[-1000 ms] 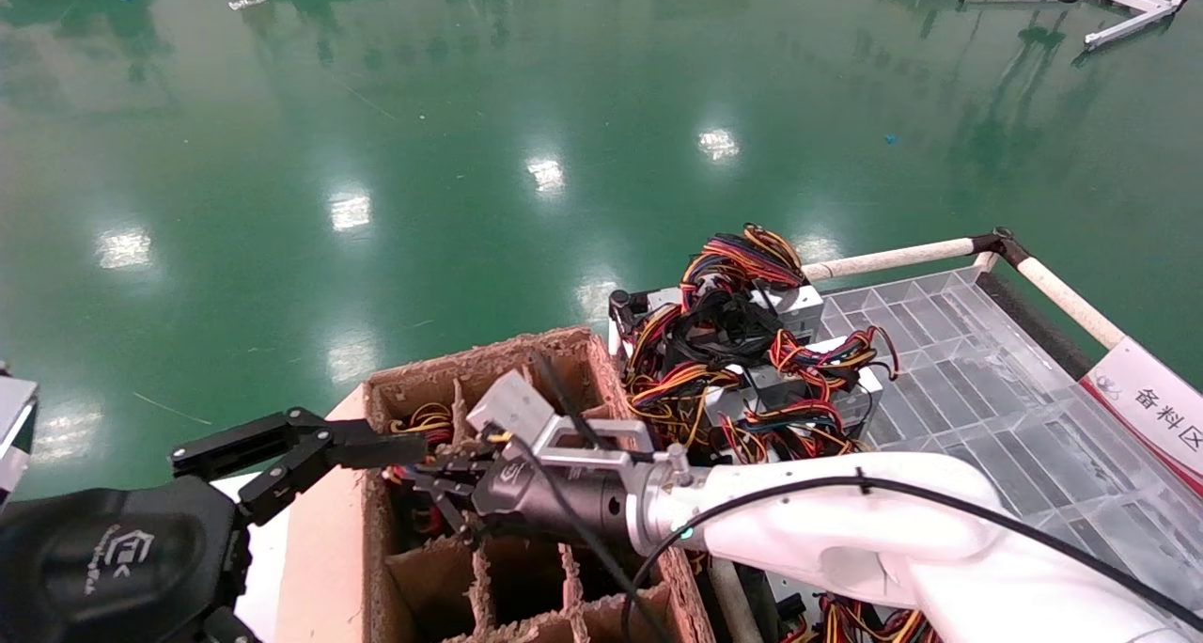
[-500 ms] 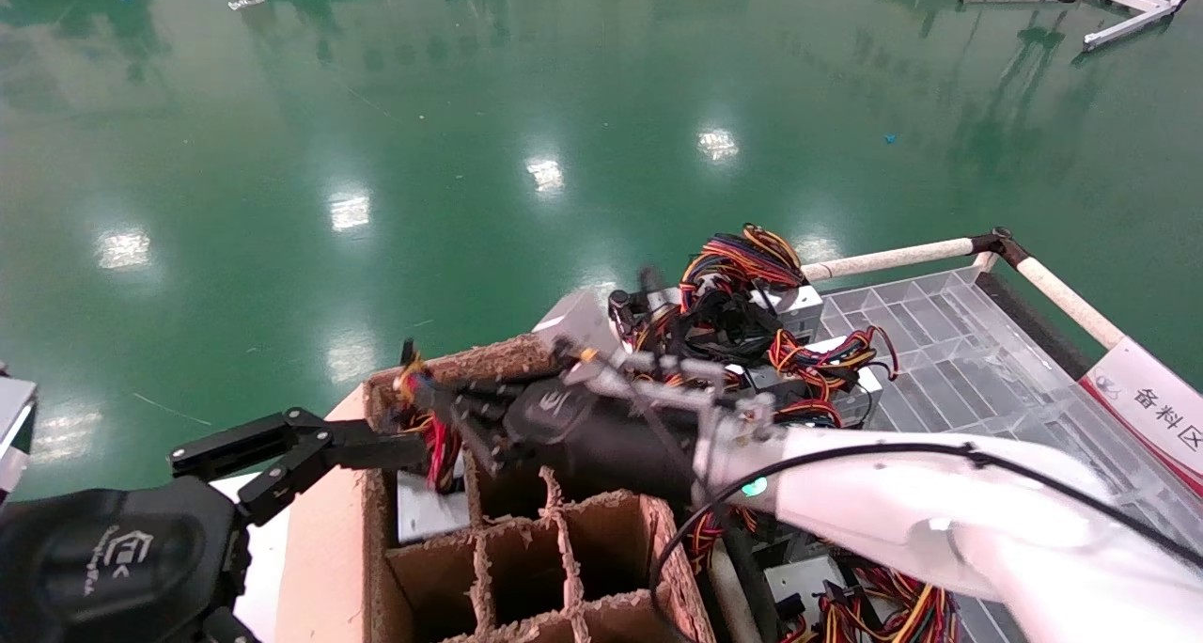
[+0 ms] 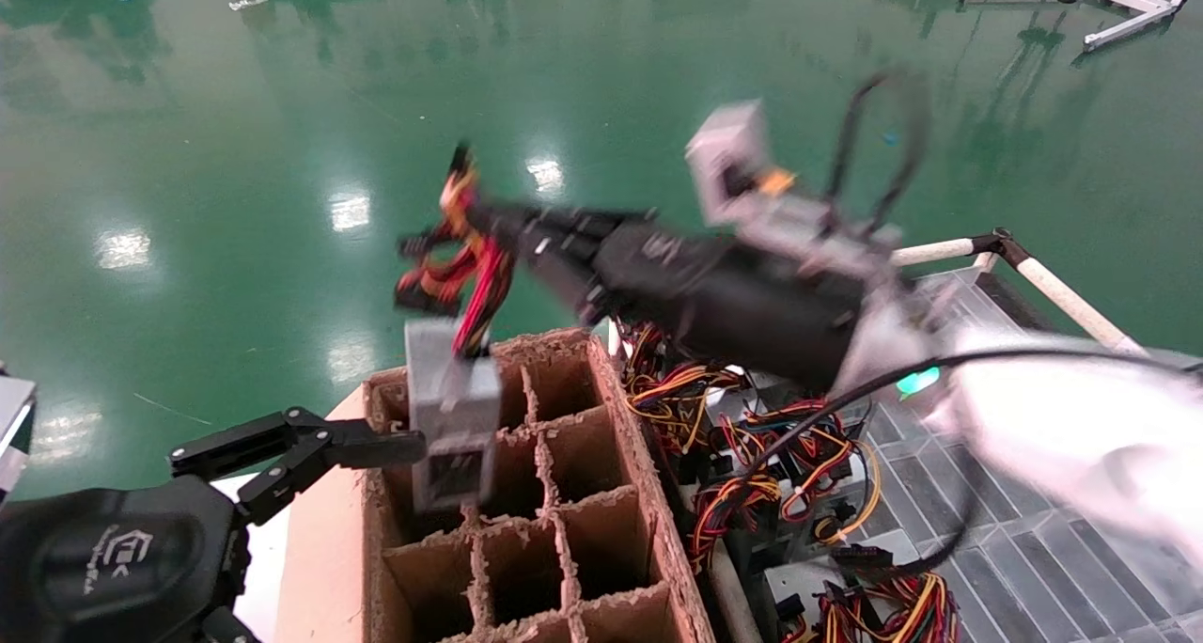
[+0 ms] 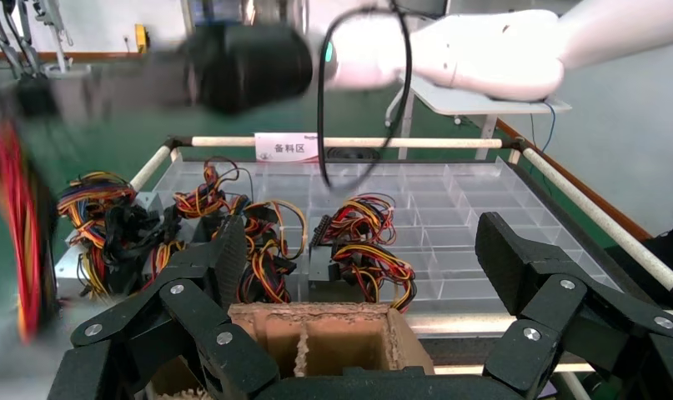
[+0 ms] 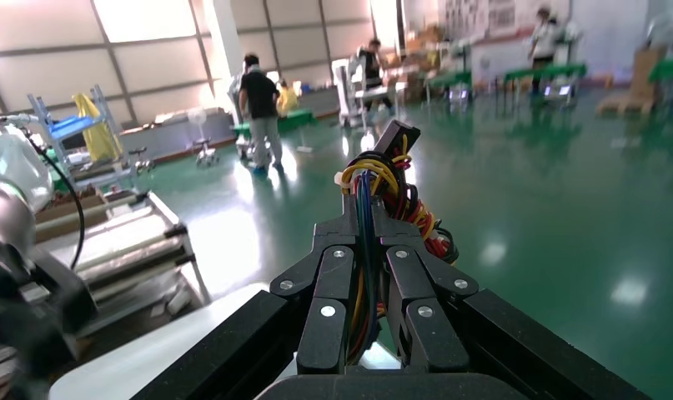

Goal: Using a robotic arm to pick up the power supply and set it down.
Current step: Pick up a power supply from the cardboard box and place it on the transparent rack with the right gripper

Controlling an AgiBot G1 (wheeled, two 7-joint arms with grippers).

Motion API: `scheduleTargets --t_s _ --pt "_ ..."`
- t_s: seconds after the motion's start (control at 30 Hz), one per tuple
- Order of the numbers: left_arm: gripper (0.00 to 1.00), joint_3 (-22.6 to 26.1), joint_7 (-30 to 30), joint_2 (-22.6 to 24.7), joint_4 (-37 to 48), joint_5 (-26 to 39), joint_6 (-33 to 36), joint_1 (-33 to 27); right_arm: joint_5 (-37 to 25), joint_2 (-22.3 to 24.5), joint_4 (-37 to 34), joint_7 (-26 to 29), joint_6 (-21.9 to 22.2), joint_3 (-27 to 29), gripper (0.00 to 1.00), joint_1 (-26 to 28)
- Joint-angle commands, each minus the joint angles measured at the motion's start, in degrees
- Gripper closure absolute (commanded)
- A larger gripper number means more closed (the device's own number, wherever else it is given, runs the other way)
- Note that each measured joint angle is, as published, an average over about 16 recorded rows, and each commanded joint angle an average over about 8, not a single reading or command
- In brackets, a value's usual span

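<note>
- Above the brown cardboard grid box (image 3: 526, 493), the right gripper (image 3: 489, 225) on the white-shelled robotic arm (image 3: 1062, 427) is raised high over the green floor (image 3: 282, 154), its black housing angled toward the robot's left.
- Its jaws are pressed together on the bundle of red, yellow, orange and black cables (image 5: 381, 196); the right wrist view shows the wires pinched between the two black fingers (image 5: 337, 292), with a black plug at the far end.
- The silver-grey rectangular metal power supply (image 3: 451, 427) hangs from those cables below the gripper, tilted, its lower end level with the top of the box's far-left compartment. Whether it touches the cardboard dividers cannot be told.
- The left gripper (image 3: 310, 450) sits low at the robot's left, just beside the box's near-left wall, its jaws spread wide and holding nothing.
- Other power supplies with tangled coloured wiring (image 3: 771, 436) lie on the clear plastic tray (image 3: 1015, 380) to the right of the box.
- The step in hand looks like the lift: the unit is fully out of its compartment, carried by its wiring only.
- The next move calls for clearing the box rim, then carrying the swinging load to a set-down spot; a dangling metal box may sway or slip, so a steady path seems wise.
</note>
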Motion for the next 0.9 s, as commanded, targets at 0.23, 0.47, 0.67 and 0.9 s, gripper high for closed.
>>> scheduleTargets --t_s 0.23,0.47,0.67,0.9 --pt "0.0 0.0 0.0 0.0 0.0 0.0 0.0 0.0 1.81 9.27 -2.17 0.28 -6.33 3.38 1.0 5.94" --pt "0.0 0.01 0.0 0.0 0.0 0.0 0.0 0.0 -0.49 19.83 -6.76 0.31 -11.93 4.19 1.0 10.62" --pt "0.0 0.01 0.0 0.0 0.0 -0.01 0.0 0.0 -1.02 26.27 -11.62 -0.17 -16.17 4.6 1.0 10.97" --pt "0.0 0.01 0.01 0.0 0.0 -0.01 0.0 0.0 -0.65 30.74 -15.88 -2.4 -17.93 5.34 1.0 9.25"
